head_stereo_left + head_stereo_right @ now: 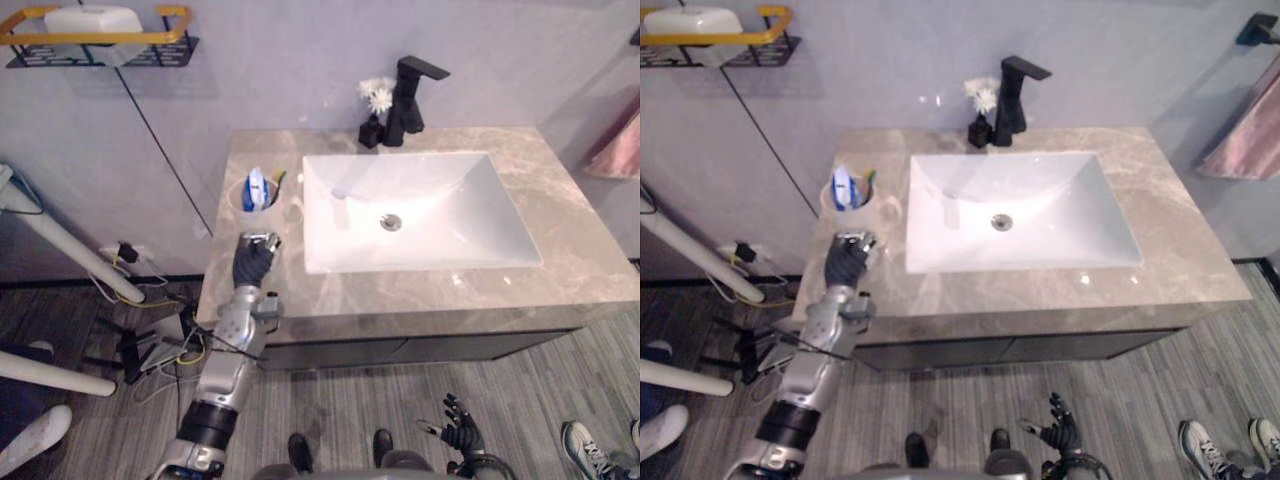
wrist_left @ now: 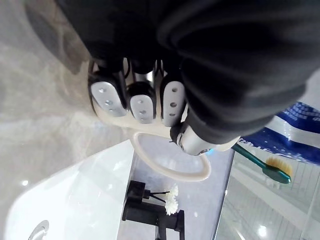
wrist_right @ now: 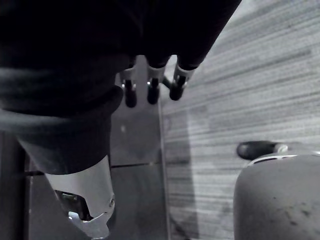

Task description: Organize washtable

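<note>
Facing the cup [image 1: 239, 207] on the counter [image 1: 420, 300]: left hand [image 1: 253, 262], fingers [image 2: 141, 102] curled.

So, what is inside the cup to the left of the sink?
A blue-and-white toothpaste tube and a green toothbrush stand in the cup; its wall hides their lower ends and the bottom.

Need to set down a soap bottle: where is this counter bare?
Bare: the counter right of the sink, and the front strip along it. Crowded: left side, with the cup and the left hand just before it; faucet and flower vase stand behind the sink.
</note>
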### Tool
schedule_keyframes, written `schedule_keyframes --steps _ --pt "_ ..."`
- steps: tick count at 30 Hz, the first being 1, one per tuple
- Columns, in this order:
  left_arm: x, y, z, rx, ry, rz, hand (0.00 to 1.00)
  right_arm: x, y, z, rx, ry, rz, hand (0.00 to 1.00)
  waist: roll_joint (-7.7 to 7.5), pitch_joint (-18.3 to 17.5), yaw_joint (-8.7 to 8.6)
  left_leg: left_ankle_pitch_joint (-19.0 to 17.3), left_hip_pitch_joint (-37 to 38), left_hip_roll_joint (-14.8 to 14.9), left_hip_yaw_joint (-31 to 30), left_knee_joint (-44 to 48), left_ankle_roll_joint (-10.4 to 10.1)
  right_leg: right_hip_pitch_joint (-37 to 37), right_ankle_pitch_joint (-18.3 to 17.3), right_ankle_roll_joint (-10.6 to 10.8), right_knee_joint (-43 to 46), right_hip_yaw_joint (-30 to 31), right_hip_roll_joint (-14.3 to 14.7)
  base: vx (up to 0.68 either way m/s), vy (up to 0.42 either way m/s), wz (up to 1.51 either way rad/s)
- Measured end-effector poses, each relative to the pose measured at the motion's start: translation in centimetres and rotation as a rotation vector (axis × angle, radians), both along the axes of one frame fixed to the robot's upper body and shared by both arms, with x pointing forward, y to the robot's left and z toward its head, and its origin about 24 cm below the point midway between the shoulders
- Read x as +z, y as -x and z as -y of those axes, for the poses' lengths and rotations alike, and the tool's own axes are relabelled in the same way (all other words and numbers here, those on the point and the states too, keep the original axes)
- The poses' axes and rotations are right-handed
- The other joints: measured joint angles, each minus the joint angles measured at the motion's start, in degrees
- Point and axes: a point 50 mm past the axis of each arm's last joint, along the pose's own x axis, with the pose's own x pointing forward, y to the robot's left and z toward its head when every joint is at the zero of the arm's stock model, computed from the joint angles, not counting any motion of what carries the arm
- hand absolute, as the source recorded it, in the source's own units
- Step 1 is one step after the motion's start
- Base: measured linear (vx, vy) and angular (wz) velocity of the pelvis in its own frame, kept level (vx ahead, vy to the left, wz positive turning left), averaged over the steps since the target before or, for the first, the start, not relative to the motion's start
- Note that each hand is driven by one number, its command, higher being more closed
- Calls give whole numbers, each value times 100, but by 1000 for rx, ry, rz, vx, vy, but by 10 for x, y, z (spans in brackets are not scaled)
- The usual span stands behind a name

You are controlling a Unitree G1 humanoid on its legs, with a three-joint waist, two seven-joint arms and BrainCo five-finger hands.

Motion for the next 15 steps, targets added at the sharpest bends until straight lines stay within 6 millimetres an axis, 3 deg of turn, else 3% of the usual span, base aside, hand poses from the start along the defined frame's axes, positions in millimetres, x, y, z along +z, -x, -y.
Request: schedule_keyframes --steps 15 --pt "16 -16 -12 54 -18 40 100 2 -5 1 -4 -3 16 0 -89 207 3 2 -128 2 51 3 2 -155 36 -13 10 55 3 -7 -1 -1"
